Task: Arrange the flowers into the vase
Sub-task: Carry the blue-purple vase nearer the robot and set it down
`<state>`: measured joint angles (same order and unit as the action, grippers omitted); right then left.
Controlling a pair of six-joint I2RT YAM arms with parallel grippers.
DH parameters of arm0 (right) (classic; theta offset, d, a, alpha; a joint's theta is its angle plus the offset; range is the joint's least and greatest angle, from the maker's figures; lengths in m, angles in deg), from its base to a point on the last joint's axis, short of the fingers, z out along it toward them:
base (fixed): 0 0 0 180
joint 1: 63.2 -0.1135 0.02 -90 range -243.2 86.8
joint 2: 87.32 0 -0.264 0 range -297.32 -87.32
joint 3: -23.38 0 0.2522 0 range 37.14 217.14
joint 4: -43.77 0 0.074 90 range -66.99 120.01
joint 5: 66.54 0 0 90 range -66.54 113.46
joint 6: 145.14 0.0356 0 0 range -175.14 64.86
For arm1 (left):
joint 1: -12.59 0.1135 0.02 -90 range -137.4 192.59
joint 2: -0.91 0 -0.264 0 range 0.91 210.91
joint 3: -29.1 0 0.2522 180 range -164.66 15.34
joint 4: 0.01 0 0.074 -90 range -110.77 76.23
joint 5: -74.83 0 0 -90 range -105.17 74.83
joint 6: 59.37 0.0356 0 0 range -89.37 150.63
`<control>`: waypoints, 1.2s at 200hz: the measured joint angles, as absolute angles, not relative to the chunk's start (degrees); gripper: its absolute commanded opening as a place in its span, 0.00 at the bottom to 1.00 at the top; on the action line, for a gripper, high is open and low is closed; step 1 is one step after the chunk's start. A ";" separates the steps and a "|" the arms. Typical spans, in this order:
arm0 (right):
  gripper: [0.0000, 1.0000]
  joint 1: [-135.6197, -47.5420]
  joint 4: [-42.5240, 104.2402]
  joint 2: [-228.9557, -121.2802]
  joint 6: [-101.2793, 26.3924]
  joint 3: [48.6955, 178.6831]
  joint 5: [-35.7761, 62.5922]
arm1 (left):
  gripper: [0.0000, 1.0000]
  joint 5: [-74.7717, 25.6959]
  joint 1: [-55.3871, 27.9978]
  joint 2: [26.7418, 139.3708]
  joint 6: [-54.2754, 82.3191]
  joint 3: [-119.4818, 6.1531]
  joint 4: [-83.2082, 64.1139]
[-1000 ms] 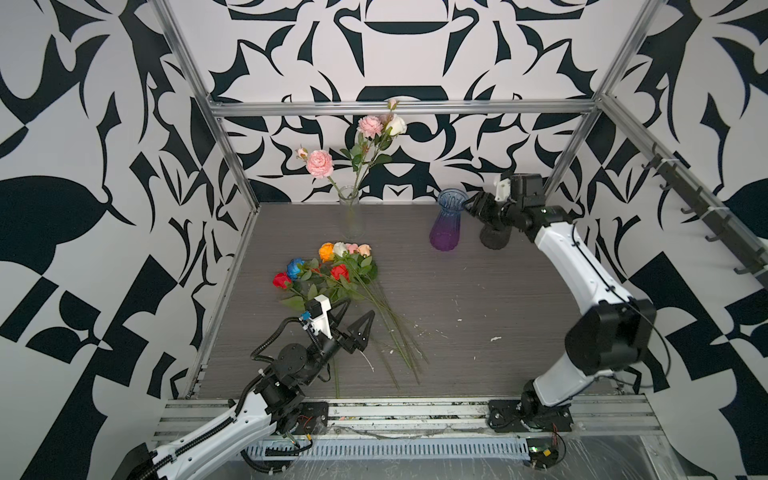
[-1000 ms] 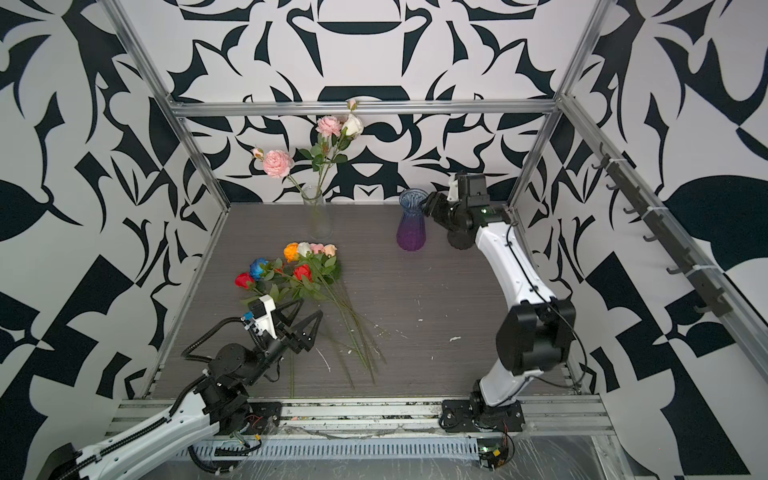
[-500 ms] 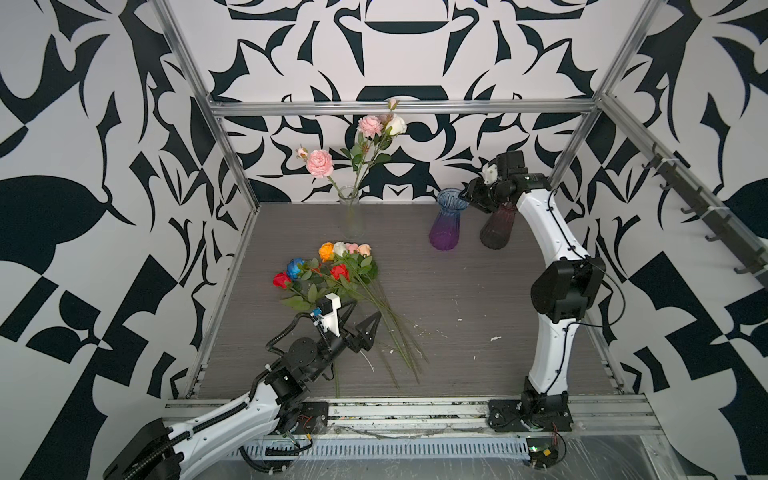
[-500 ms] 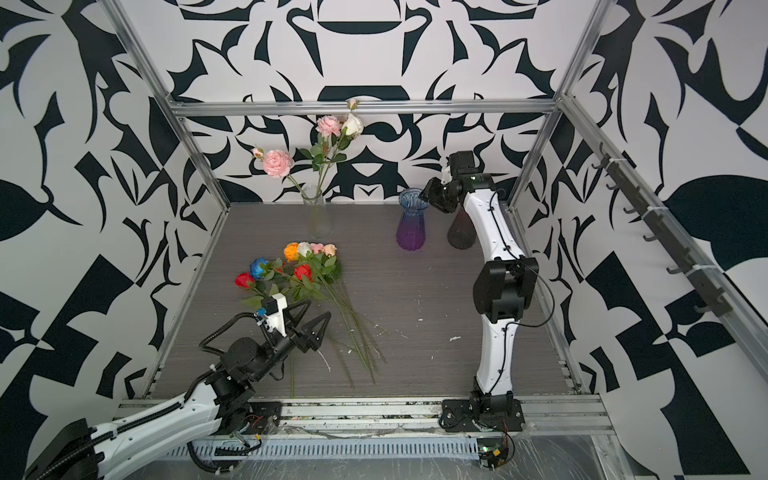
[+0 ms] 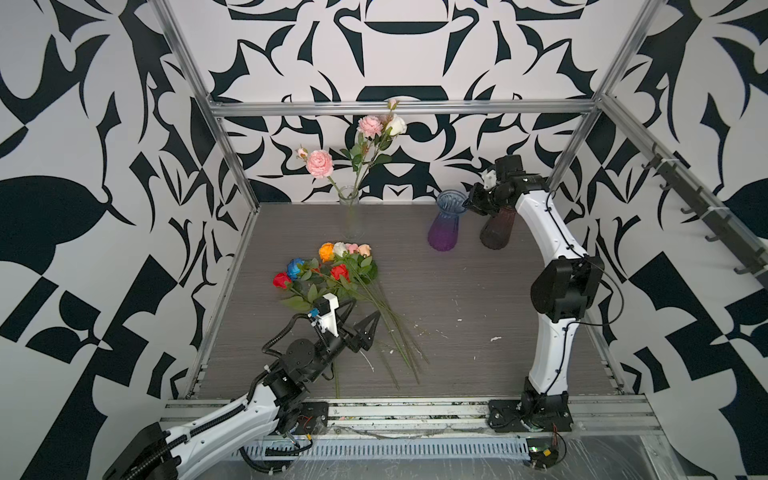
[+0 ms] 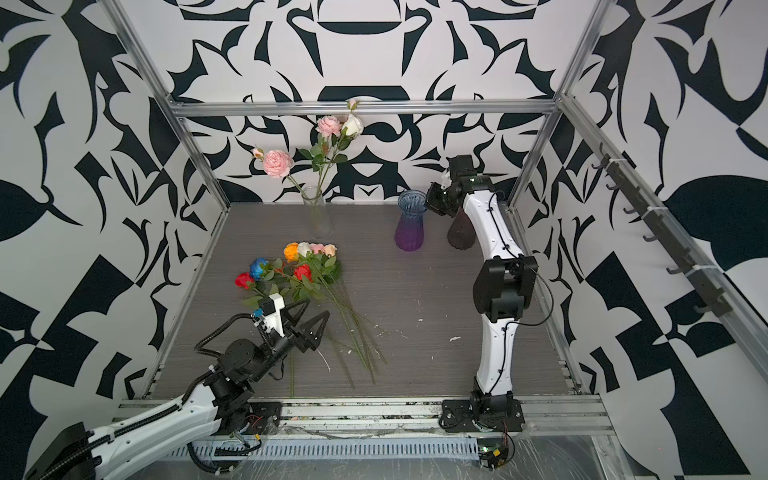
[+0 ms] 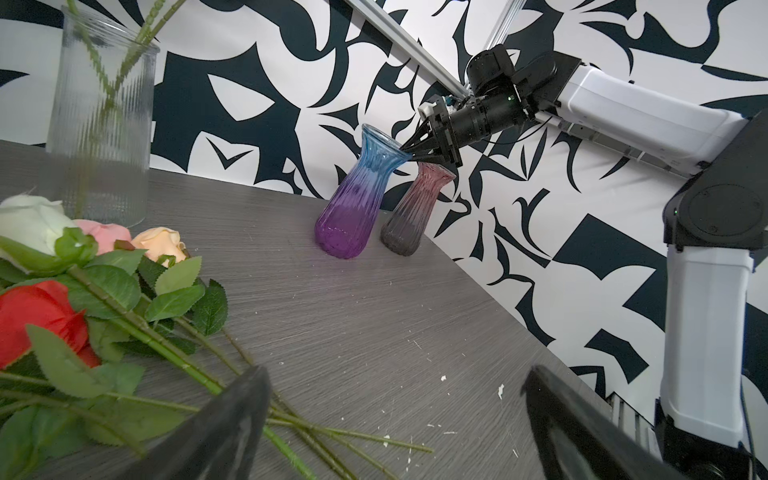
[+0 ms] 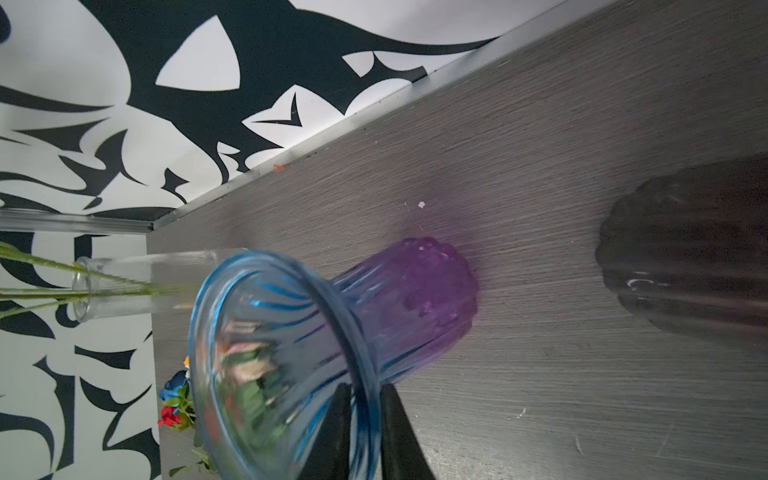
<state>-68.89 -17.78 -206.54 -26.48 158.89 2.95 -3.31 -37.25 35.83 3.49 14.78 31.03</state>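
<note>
Black-and-white patterned walls box in a grey wood-grain table (image 5: 478, 291). The flowers (image 5: 332, 270) lie on it in a loose bunch left of centre, with their heads toward the back wall and their stems (image 5: 395, 336) fanning toward the front. Three more blooms stand in the clear vase (image 5: 351, 216) at the back.

Your left gripper (image 5: 365, 308) is held level well above the near stems, jaws spread wide with nothing between them. Your right gripper (image 8: 365, 432) is at the back right, pinched nearly closed on the rim of the blue vase (image 5: 445, 228), one finger inside the mouth and one outside. The dark vase (image 5: 496, 232) stands just beside it.

Expect the flowers to be light and springy. The stems look stiff enough to hold their line, but the heads are soft and would crush, and the leaves will likely snag their neighbours when you lift one. Take a single stem on its bare length below the leaves, where the fan spreads and the stems lie apart. Stay away from the heads.

The blue vase looks like ribbed glass, so treat it as rigid, smooth and breakable. A pinch on the rim gives you little purchase and a long lever, and the vase could swing or slip. Move it slowly, keep its base low, and mind the dark vase alongside.
</note>
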 measured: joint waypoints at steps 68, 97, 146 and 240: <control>0.05 -69.02 -14.94 -191.24 -25.06 138.37 1.44 | 1.00 -2.57 -37.25 34.91 3.14 14.78 30.88; 0.04 -70.03 -14.92 -179.98 -23.94 125.84 1.83 | 1.00 -2.33 -37.25 34.72 3.01 14.78 30.55; 0.03 -77.15 -16.36 -165.93 -23.51 112.68 2.49 | 0.99 -2.28 -37.25 32.40 2.53 14.78 29.72; 0.57 -81.87 -10.00 -157.40 -19.07 104.40 1.79 | 0.99 4.21 -37.23 30.26 -1.16 14.71 19.58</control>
